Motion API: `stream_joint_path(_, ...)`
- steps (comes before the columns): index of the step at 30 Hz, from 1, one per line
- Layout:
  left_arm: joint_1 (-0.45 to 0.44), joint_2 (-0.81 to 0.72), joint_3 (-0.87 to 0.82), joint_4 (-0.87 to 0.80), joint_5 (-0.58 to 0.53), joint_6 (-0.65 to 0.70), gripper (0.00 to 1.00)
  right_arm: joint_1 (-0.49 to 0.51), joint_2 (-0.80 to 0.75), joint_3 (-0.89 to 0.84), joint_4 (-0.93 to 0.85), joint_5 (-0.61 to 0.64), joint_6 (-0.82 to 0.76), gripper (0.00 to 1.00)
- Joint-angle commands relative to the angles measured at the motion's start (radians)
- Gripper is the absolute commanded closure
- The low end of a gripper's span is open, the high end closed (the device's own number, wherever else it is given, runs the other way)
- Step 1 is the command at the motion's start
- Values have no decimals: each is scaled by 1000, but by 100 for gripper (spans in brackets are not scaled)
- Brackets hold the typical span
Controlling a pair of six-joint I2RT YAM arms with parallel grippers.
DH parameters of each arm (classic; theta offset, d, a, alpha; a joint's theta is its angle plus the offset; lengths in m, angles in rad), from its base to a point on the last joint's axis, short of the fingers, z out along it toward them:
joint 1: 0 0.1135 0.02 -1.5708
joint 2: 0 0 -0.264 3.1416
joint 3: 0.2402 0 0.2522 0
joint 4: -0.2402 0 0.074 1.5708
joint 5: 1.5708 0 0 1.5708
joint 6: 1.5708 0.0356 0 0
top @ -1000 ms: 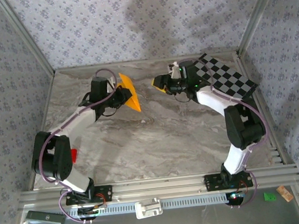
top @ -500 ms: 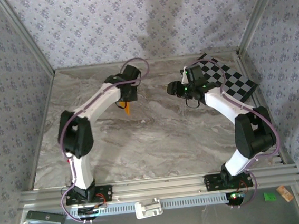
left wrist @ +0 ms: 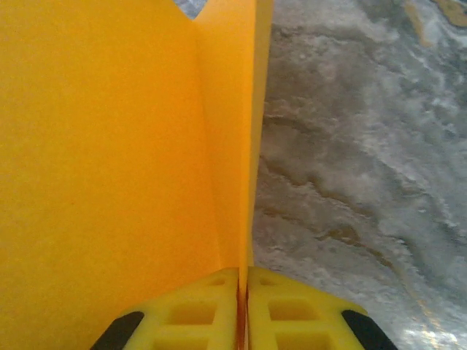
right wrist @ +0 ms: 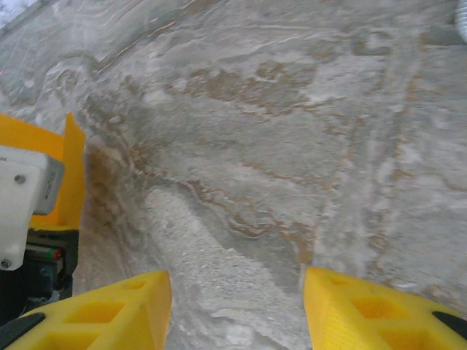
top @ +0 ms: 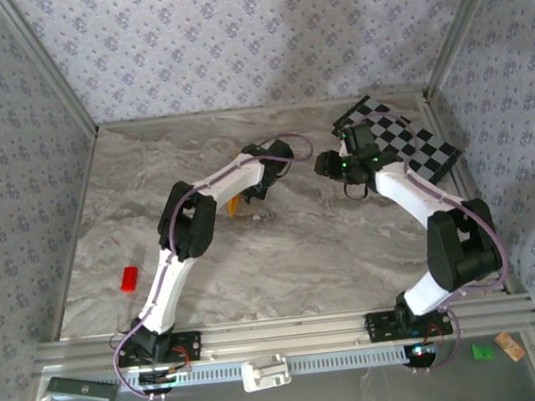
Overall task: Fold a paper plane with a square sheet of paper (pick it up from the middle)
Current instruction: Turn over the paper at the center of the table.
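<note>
We have the left gripper (left wrist: pixel 243 281) clamped tight on the folded orange-yellow paper sheet (left wrist: pixel 109 146). The right gripper (right wrist: pixel 235 288) sits just right of it, jaws half open and empty, over the grey marbled tabletop (right wrist: pixel 292 109).

White links (top: pixel 223 176), black joints (top: pixel 190 229), purple-grey cables (top: pixel 298 138) looping alongside; yellow fingers (right wrist: pixel 109 310) with moulded recesses; possibly a green light (top: pixel 342 166) at centre right.

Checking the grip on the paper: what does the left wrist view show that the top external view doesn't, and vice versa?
Left wrist: the left gripper shut on the edge of the orange paper, a fold running up it. Top external: the right gripper apart from the paper, the checkered board, the red block. Both: the paper and the marble table.
</note>
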Motion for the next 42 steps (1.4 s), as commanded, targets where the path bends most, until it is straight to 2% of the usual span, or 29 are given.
stream_joint_path(1, -8, 22, 42, -29, 73, -37, 87, -26, -58, -32, -13, 82, 42, 48)
stream_joint_path(6, -16, 10, 50, -14, 168, -55, 80, -54, -86, -64, -3, 98, 65, 48)
stream_joint_path(17, -32, -43, 78, -29, 317, -126, 77, -75, -86, -89, 12, 82, 114, 48)
stream_joint_path(25, -51, -178, 10, 28, 558, -231, 69, -85, -81, -105, 30, 76, 129, 48)
stream_joint_path(29, -49, -321, -117, 130, 604, -257, 62, -75, -62, -84, 9, 63, 111, 47)
stream_joint_path(32, -27, -420, -190, 167, 612, -277, 55, -34, -32, -42, -31, 73, 85, 47)
stream_joint_path(35, 26, -512, -288, 196, 611, -305, 52, 53, 22, 25, -76, 96, 70, 47)
stream_joint_path(42, 226, -673, -536, 226, 585, -385, 47, 314, 241, 279, -191, 116, 17, 47)
